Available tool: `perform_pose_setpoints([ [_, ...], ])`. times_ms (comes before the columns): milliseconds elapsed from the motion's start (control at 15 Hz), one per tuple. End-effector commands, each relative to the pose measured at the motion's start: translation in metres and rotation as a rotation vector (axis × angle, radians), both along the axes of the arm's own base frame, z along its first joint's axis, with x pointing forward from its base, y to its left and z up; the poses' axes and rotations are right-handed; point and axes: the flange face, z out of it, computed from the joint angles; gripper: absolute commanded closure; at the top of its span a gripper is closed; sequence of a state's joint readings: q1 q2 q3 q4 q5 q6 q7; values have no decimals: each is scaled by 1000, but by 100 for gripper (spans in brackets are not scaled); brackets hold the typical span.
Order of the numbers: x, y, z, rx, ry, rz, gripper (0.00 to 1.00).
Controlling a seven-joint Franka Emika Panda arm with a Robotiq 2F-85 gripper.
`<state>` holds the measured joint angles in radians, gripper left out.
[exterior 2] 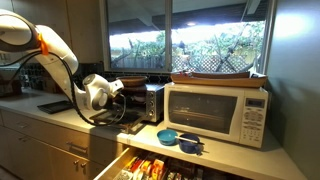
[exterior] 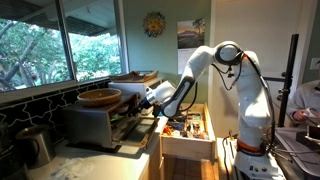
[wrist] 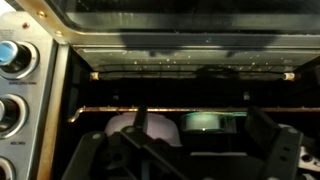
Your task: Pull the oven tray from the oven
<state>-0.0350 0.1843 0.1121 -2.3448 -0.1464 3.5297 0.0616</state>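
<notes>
The grey-silver oven (exterior: 92,122) stands on the counter with its front door dropped open; it also shows in an exterior view (exterior 2: 147,102). My gripper (exterior: 152,97) (exterior 2: 113,93) is right at the open front. In the wrist view I look into the dark cavity (wrist: 180,80), with the oven's knobs (wrist: 10,55) at the left. A thin bright line across the cavity looks like the front edge of the oven tray (wrist: 180,109); a whitish bowl and a pale green dish show by it, but its surface is too dark to make out. My gripper (wrist: 190,158) has its dark fingers spread wide at the bottom, open and empty.
A round wooden bowl (exterior: 100,96) sits on the oven. A white microwave (exterior 2: 215,112) with a light wooden tray (exterior 2: 215,78) on top stands beside it. Blue bowls (exterior 2: 172,137) lie on the counter. An open drawer (exterior: 186,128) (exterior 2: 150,168) full of items juts out below.
</notes>
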Motion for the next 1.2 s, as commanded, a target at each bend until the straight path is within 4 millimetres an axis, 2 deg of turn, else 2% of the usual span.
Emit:
perform_pose_setpoints([
  [0,1,2,3,-10,-20,5,0],
  [267,9,8,-6,-2,-40,15,0],
  [667,24,6,-12,-24,-99,19,0],
  [1133,37,17,-23,-40,-112,56,0],
])
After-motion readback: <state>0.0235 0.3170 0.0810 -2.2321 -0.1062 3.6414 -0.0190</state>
